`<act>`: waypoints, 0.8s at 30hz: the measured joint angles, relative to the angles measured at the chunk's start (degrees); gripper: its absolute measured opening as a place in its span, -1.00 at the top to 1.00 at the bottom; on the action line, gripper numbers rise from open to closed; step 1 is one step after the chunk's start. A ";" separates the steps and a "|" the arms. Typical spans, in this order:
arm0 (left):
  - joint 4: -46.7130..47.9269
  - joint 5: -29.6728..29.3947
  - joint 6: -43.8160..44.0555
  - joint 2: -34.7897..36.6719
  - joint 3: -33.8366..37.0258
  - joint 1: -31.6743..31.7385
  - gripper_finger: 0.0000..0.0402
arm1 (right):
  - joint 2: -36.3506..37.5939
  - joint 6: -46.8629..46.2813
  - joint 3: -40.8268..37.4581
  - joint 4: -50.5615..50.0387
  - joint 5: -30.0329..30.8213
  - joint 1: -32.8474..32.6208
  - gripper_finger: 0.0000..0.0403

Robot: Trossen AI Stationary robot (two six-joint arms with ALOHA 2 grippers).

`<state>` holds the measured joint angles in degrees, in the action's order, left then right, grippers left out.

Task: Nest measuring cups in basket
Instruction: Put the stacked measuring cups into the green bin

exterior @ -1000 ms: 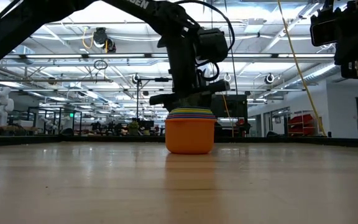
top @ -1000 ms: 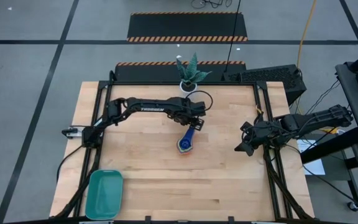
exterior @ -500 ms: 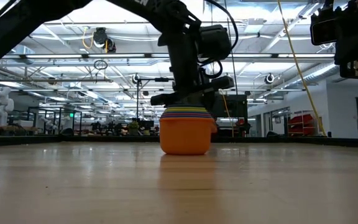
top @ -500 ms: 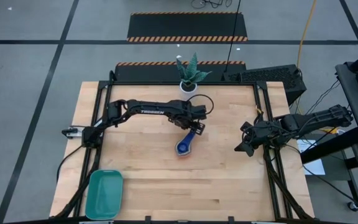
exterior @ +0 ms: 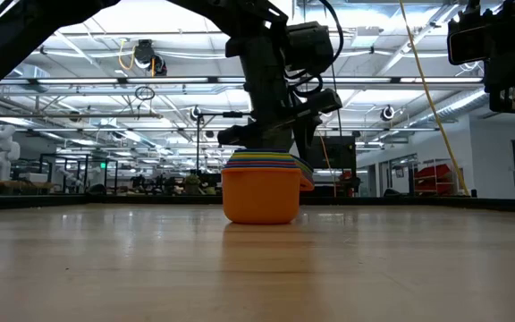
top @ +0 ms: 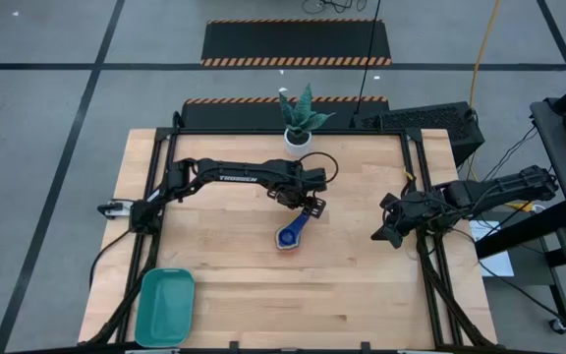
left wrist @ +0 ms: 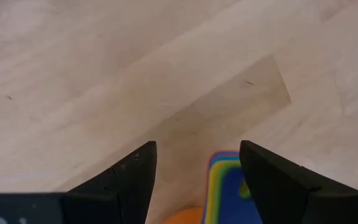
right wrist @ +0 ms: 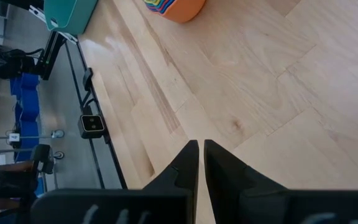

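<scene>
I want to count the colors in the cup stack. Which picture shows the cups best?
The low view: the measuring cups sit side-on, colored rims stacked in the orange one. The high view shows them tiny, the left wrist view only part of them, the right wrist view an edge.

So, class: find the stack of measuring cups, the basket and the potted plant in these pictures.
stack of measuring cups (exterior: 259, 199), low view, on the orange outer cup's wall.
basket (top: 164, 307), high view, on its teal floor, near the table's front left corner.
potted plant (top: 303, 111), high view, on its green leaves.

Overhead, table-level and two wrist cameras
</scene>
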<state>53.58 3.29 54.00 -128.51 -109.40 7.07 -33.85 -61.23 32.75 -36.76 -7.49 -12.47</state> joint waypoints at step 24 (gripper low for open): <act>-3.55 0.75 -8.02 -0.02 -2.24 -2.91 -0.76 | -0.32 -0.44 0.00 -0.30 -0.02 0.00 0.91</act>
<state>50.03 4.04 45.98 -128.53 -111.65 4.16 -34.17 -61.67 32.75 -37.07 -7.51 -12.47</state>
